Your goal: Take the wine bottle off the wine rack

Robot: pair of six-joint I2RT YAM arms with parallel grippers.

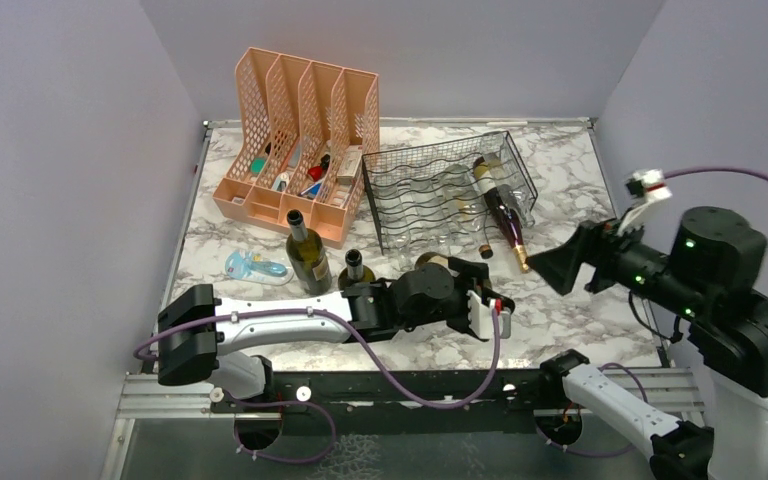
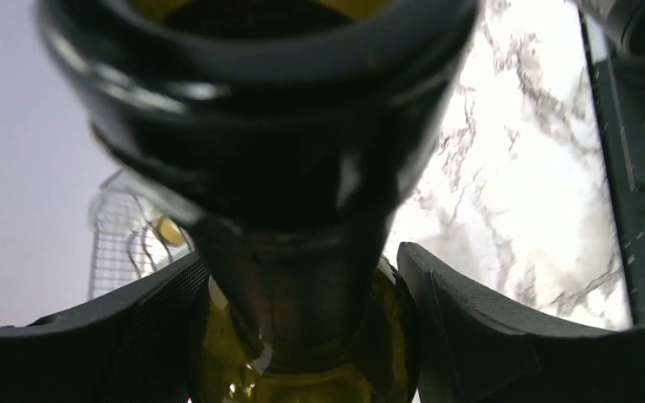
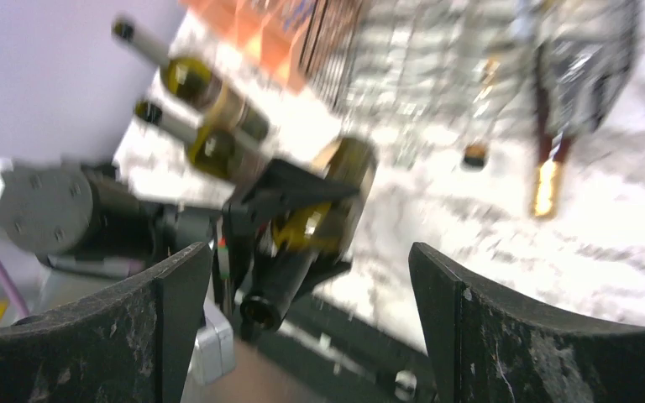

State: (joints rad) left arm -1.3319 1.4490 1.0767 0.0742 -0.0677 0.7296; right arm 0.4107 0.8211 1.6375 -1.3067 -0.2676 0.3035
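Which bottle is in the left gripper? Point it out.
The olive bottle, tipped on its side with its neck inside the left gripper. Two other green bottles stand upright left of it; the gold-foil bottle lies on the wine rack.

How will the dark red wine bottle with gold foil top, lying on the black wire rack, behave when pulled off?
The dark red wine bottle looks like smooth glass: probably rigid, slippery, breakable. Lying on its side, it would likely roll once clear of the wavy cradles of the black wire rack.
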